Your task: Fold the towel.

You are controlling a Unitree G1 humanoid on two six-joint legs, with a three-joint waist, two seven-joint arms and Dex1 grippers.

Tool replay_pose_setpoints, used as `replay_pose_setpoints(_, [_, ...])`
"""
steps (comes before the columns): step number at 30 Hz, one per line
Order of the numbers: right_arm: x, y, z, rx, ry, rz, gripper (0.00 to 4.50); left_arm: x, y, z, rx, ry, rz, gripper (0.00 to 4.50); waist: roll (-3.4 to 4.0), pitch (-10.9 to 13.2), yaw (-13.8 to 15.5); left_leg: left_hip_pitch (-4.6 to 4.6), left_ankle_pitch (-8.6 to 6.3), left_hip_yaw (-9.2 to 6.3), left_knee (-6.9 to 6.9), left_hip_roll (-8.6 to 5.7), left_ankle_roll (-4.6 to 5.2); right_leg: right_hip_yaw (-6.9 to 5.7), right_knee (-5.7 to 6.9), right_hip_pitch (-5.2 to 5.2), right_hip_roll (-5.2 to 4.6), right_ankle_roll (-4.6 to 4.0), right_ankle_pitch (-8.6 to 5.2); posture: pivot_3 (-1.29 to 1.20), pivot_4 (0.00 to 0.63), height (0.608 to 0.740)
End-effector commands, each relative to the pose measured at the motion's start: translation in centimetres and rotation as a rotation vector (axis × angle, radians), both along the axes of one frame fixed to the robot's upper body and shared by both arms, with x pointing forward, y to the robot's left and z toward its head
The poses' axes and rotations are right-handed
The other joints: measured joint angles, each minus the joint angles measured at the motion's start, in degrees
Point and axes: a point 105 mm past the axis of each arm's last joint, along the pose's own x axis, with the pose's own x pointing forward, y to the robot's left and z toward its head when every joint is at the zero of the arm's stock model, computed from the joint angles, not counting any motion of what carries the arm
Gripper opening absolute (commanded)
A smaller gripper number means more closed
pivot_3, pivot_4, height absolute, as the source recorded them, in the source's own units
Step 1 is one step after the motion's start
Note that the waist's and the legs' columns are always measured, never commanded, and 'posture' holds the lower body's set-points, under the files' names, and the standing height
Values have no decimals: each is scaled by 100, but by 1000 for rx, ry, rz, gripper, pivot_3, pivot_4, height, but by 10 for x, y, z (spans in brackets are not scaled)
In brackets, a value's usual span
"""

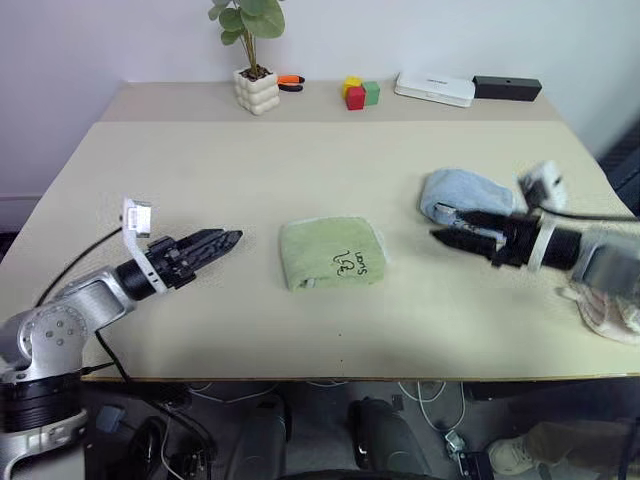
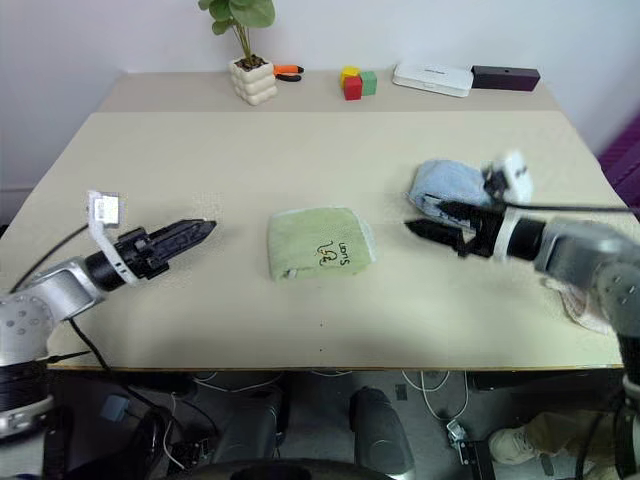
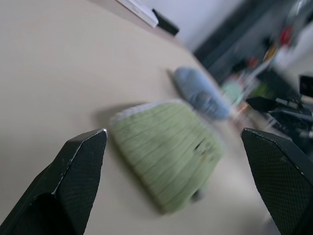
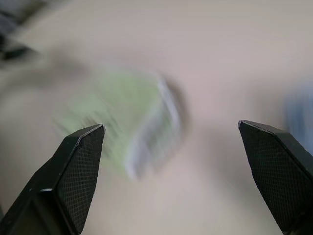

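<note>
Left eye view: your towel lies mid-surface, already a compact folded pad, black marking face up, nothing touching it. Left tool hovers to its left, clear of the cloth, pointing toward it. Right tool hangs to its right, just in front of the light blue towel. A cream towel sits at the right near edge. Along the far edge of the surface: potted plant, coloured blocks, a white box.

Right eye view: same layout. Towel edges look reasonably squared, with white stitching showing along the right side. Both tools stand apart from it.

Left wrist view: fingers spread wide, nothing between them; the green pad lies ahead, the blue towel beyond it.

Right wrist view: fingers spread wide and empty; the towel is a blur ahead.

Judgement: folding looks done or nearly so. What's left for you, if anything, is a tidy-up press or one more fold.
</note>
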Motion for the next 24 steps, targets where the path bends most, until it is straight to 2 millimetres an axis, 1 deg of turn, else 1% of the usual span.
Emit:
replay_pose_setpoints(1, [-14,31,22,-34,-168,144,4457,-1,-10,-3,-106,88,-11,4500,-7,-1,12,-3,-1,-2,-1,0,0,-1,-1,-1,0,6,2,0,150,740])
replay_pose_setpoints(3, [-18,35,25,-74,-268,187,4457,1,-21,-6,-188,140,-29,4500,-8,-1,42,-9,-1,-3,1,-5,0,-1,-2,-2,-6,12,4,0,150,740])
replay_pose_setpoints(4, [-17,34,22,-122,-317,194,4457,2,-25,-7,-212,159,-26,4500,-9,-1,59,-13,-1,-6,6,-9,0,-2,-2,-2,-9,15,6,0,150,740])
replay_pose_setpoints(6, [-15,30,13,-164,-347,207,4457,5,-28,-12,-239,195,-11,4500,-13,-3,65,-15,0,-6,11,-18,-1,-2,-4,1,-16,22,10,0,150,740])
replay_pose_setpoints(9, [-15,29,11,-159,-357,226,4457,7,-30,-14,-286,236,-8,4500,-13,-4,36,-11,1,-4,16,-20,-2,1,-6,6,-19,23,12,0,150,740])
replay_pose_setpoints(11, [-14,29,10,-153,-357,222,4457,8,-32,-22,-296,298,-4,4500,-12,-4,21,-9,1,-4,15,-19,-2,3,-3,4,-18,22,12,0,150,740])
replay_pose_setpoints(14, [-11,28,9,-144,-358,208,4457,6,-37,-22,-326,340,-30,4500,-12,-4,22,-8,1,-5,13,-18,-2,3,-1,4,-17,22,12,0,150,740])
replay_pose_setpoints(16, [-10,29,7,-141,-358,202,4457,8,-38,-22,-344,371,-25,4500,-12,-4,32,-8,1,-4,14,-19,-2,4,-1,3,-20,22,12,0,150,740])
replay_pose_setpoints(18, [-8,29,8,-131,-359,191,4457,10,-39,-30,-284,401,-10,4500,-12,-4,41,-8,1,-5,14,-20,-3,4,-1,4,-21,21,12,0,150,740])
replay_pose_setpoints(21, [-7,29,8,-133,-360,189,4457,11,-38,-47,-255,486,14,4500,-11,-5,40,-8,2,-4,15,-24,-4,5,-1,5,-23,21,12,0,150,740])
replay_pose_setpoints(23, [-7,29,8,-132,-359,187,4457,12,-39,-48,-262,492,21,4500,-11,-5,38,-8,2,-4,15,-24,-4,5,-1,5,-23,21,12,0,150,740])
replay_pose_setpoints(24, [-8,30,8,-129,-360,189,4457,17,-43,-49,-265,500,21,4500,-11,-5,42,-8,2,-4,15,-24,-4,5,-1,5,-23,21,12,0,150,740])
